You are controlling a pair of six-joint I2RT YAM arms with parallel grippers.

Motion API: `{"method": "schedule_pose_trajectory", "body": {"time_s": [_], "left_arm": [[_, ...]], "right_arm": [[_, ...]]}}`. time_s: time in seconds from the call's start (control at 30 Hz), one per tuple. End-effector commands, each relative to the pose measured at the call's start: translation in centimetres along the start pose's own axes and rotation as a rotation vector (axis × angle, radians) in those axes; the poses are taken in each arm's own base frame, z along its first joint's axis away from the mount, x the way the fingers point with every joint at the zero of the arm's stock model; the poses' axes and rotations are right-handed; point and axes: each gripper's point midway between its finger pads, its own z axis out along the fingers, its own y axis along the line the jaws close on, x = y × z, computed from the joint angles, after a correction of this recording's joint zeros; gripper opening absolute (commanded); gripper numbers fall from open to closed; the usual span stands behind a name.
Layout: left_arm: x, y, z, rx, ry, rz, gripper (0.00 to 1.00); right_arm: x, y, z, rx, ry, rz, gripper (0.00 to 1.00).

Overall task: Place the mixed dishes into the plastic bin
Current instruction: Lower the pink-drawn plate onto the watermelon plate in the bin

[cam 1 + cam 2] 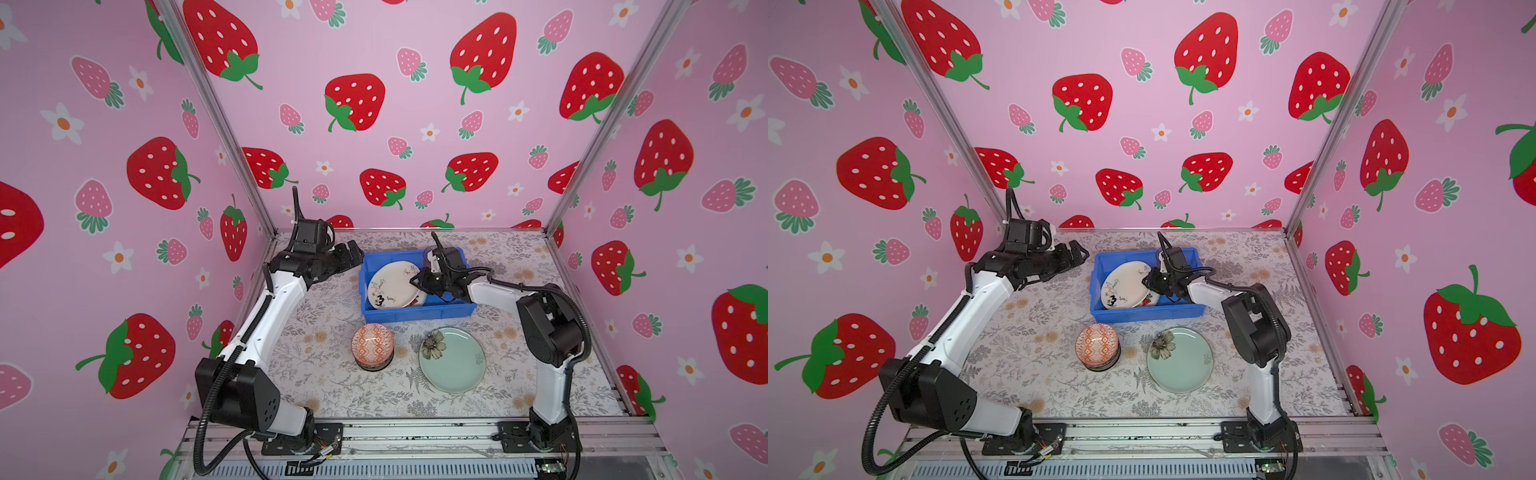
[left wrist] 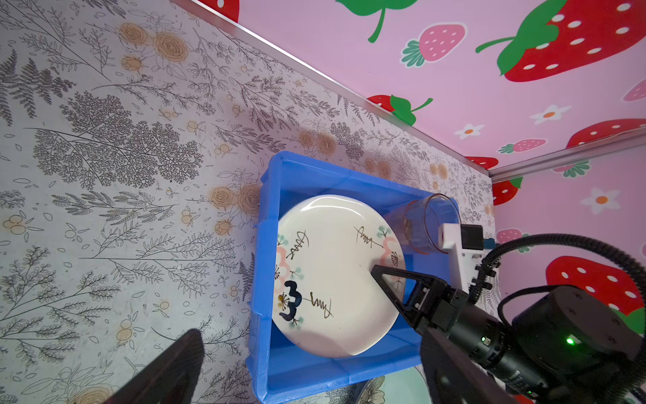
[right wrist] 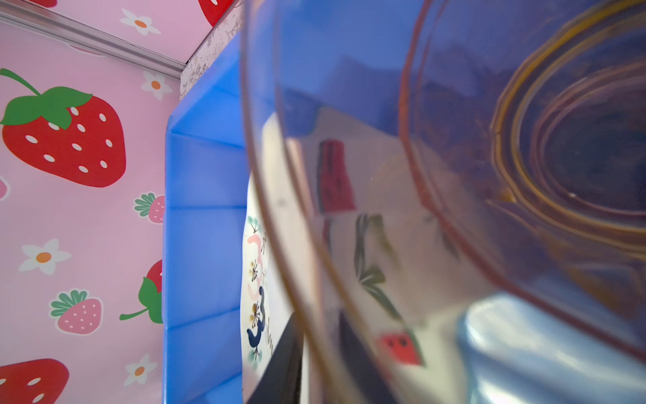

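**Blue bin holds two plates and a tumbler; bowls and green plate outside it**

Blue plastic bin (image 1: 415, 318) (image 1: 1142, 316) (image 2: 265, 245) sits toward the back of the floral table (image 1: 324, 374). Inside it a white plate (image 1: 392, 282) (image 1: 1125, 286) (image 2: 332, 280) with inked sprigs lies aslant over a watermelon-print plate (image 1: 415, 301) (image 1: 1148, 301), of which only an edge shows. A clear tumbler (image 1: 430, 255) (image 2: 426, 220) (image 3: 454, 175) with a pinkish rim stands in the bin's far right corner; in the right wrist view amber rings show within it.

The right gripper (image 1: 417, 283) (image 1: 1148, 282) hangs over the plates inside the bin. Its jaws are slightly parted, and nothing is seen between them. The left gripper (image 1: 355, 252) (image 1: 1077, 253) hovers just beside the bin's far left corner, jaws spread wide and empty.

In front of the bin, the orange bowl (image 1: 372, 344) (image 1: 1097, 344) sits upright atop a dark bowl (image 1: 374, 365). The pale green plate (image 1: 453, 361) (image 1: 1180, 361) with a dark flower lies flat near them.
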Motion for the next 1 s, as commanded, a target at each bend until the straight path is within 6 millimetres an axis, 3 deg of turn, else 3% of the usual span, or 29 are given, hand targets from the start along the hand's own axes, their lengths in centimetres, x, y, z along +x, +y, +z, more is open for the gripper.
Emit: {"method": "schedule_pose_trajectory", "body": {"time_s": [0.0, 0.43, 0.93, 0.97], "left_arm": [[-0.1, -0.1, 0.0, 0.013, 0.0, 0.015, 0.99], [0.0, -0.1, 0.0, 0.013, 0.0, 0.016, 0.99], [0.0, 0.0, 0.0, 0.011, 0.001, 0.016, 0.99], [0.0, 0.0, 0.0, 0.012, 0.002, 0.016, 0.99]], "right_arm": [[-0.6, 1.7, 0.4, -0.045, -0.016, -0.025, 0.3], [-0.5, 0.8, 0.1, -0.003, -0.016, -0.044, 0.46], [-0.5, -0.3, -0.4, 0.05, -0.033, -0.056, 0.51], [-0.5, -0.4, -0.3, 0.051, -0.031, -0.057, 0.55]]}}
